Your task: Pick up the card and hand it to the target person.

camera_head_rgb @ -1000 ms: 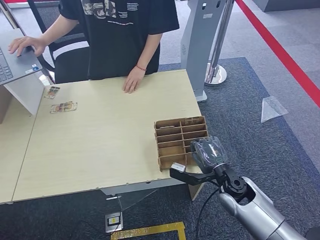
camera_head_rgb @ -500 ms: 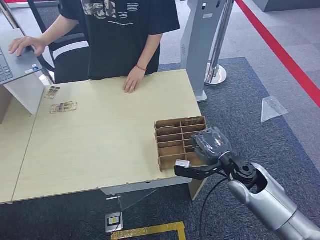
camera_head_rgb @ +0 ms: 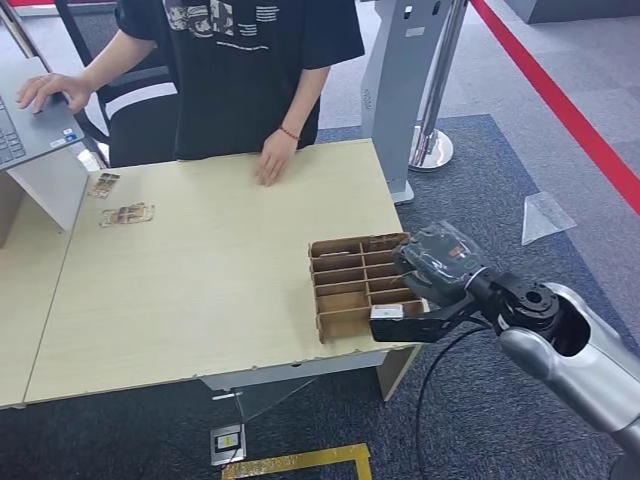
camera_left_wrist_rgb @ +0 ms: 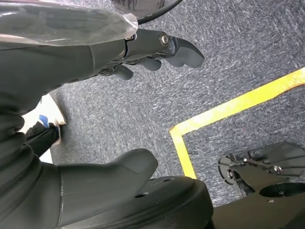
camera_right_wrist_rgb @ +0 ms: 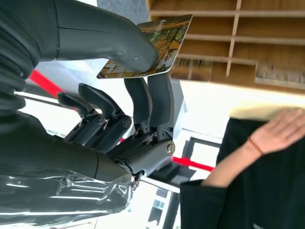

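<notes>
The desk (camera_head_rgb: 196, 270) is the biggest thing here, a pale wood top with the person (camera_head_rgb: 241, 70) standing at its far side, one hand (camera_head_rgb: 272, 160) flat on the far edge and the other on a laptop (camera_head_rgb: 23, 125) at the left. Near the robot's edge sits a brown cardboard organiser (camera_head_rgb: 355, 280) with rows of narrow slots. The right hand (camera_right_wrist_rgb: 118, 114) hovers at the organiser's right end, its arm reaching in from the right.

In the right wrist view the card (camera_right_wrist_rgb: 154, 47) is pinched flat between the thick thumb above and two fingers (camera_right_wrist_rgb: 154, 102) below (the others curl loosely beside them, gripping nothing). The card sits just clear of the organiser's slots, with much of its length sticking out past the thumb.

The left hand (camera_left_wrist_rgb: 118, 95) hangs low over the carpet, thumb and fingers spread, holding nothing.

The grip looks shallow, so my worry is slippage: a quick swing across the desk, or the free end clipping an organiser wall, could twist the card out. The person's hand is also well apart, so a short reach would leave it out of range.
</notes>
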`<act>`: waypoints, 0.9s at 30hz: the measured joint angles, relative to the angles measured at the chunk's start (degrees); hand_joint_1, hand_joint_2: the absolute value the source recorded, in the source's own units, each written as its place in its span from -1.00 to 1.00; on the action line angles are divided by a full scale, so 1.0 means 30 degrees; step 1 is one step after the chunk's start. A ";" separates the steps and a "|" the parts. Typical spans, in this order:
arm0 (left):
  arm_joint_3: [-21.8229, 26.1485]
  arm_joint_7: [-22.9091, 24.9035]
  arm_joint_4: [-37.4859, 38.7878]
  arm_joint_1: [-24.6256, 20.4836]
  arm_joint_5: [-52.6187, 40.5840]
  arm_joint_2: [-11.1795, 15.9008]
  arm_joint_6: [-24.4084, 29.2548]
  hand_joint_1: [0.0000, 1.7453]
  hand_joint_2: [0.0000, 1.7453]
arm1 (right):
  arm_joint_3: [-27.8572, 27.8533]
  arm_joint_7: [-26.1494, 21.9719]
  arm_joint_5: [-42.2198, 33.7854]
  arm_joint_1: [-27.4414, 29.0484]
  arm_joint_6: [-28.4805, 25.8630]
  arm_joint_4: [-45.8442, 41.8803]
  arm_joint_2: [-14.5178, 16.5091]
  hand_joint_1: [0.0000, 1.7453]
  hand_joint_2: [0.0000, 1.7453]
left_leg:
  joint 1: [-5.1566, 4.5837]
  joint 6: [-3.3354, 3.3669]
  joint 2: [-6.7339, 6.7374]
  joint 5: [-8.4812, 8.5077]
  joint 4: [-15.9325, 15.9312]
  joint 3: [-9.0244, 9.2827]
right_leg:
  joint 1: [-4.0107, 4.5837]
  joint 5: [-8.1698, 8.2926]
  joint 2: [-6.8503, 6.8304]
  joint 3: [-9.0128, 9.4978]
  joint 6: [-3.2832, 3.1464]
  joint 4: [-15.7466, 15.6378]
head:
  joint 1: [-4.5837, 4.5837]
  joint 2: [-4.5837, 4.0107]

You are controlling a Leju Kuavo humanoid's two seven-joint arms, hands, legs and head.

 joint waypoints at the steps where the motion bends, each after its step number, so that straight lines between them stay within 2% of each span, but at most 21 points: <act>1: 0.0000 -0.0036 0.0000 0.0001 0.0029 0.0013 0.0000 -1.00 1.00 | 0.0093 0.0051 -0.0275 -0.0289 0.0091 -0.0248 -0.0237 1.00 1.00 | 0.0000 0.0000 0.0000 0.0000 0.0000 -0.0001 | 0.0000 0.0000 0.0000 0.0000 0.0000 0.0000 | 0.0000 0.0000; 4: 0.0000 -0.0128 0.0000 0.0003 0.0188 0.0051 0.0007 -1.00 1.00 | 0.0423 0.0248 -0.0876 -0.1311 0.0053 -0.0805 -0.0838 1.00 1.00 | 0.0000 0.0000 0.0000 0.0000 -0.0001 0.0000 | 0.0000 0.0001 0.0000 0.0001 0.0000 0.0001 | 0.0000 0.0000; 7: 0.0000 -0.0151 0.0000 0.0004 0.0306 0.0064 0.0056 -1.00 1.00 | 0.0752 0.0520 -0.1033 -0.2153 -0.0777 -0.1069 -0.1202 1.00 1.00 | 0.0003 0.0000 -0.0001 0.0001 -0.0002 0.0000 | 0.0003 0.0000 -0.0005 0.0004 0.0000 0.0002 | 0.0002 -0.0002; 10: 0.0000 -0.0124 0.0000 0.0000 0.0324 0.0062 0.0133 -1.00 1.00 | 0.1042 0.1061 -0.0309 -0.2517 -0.2685 -0.1066 -0.1266 1.00 1.00 | 0.0004 0.0000 -0.0003 0.0001 -0.0006 -0.0005 | 0.0004 0.0000 -0.0007 0.0005 0.0000 0.0003 | -0.0002 -0.0002; 14: 0.0000 -0.0040 0.0000 -0.0009 0.0229 0.0031 0.0217 -1.00 1.00 | 0.1399 0.2050 0.2149 -0.2617 -0.5648 -0.0765 -0.1107 1.00 1.00 | 0.0005 0.0000 -0.0012 0.0001 -0.0014 -0.0023 | 0.0005 -0.0001 -0.0018 0.0006 0.0000 0.0005 | -0.0002 -0.0002; 18: 0.0000 0.0038 0.0000 -0.0026 -0.0027 -0.0022 0.0264 -1.00 1.00 | 0.1608 0.2814 0.4159 -0.2623 -0.7942 0.0058 -0.0433 1.00 1.00 | 0.0006 0.0000 -0.0015 0.0001 -0.0019 -0.0027 | 0.0005 -0.0001 -0.0020 0.0007 0.0000 0.0006 | 0.0000 -0.0002; 21: -0.0002 0.0035 0.0000 -0.0044 -0.0287 -0.0067 0.0284 -1.00 1.00 | 0.1752 0.3112 0.5128 -0.2880 -0.9065 0.1343 0.0515 1.00 1.00 | 0.0006 0.0000 -0.0013 0.0003 -0.0021 -0.0031 | 0.0005 0.0000 -0.0025 0.0006 0.0000 0.0012 | 0.0000 -0.0002; 27: -0.0029 0.0031 0.0000 -0.0100 -0.0754 -0.0109 0.0284 -1.00 1.00 | 0.1923 0.2814 0.6336 -0.4957 -1.1288 0.5704 0.2682 1.00 1.00 | 0.0006 -0.0001 -0.0020 0.0021 -0.0019 -0.0033 | 0.0005 0.0006 -0.0034 0.0008 -0.0005 0.0029 | -0.0002 0.0000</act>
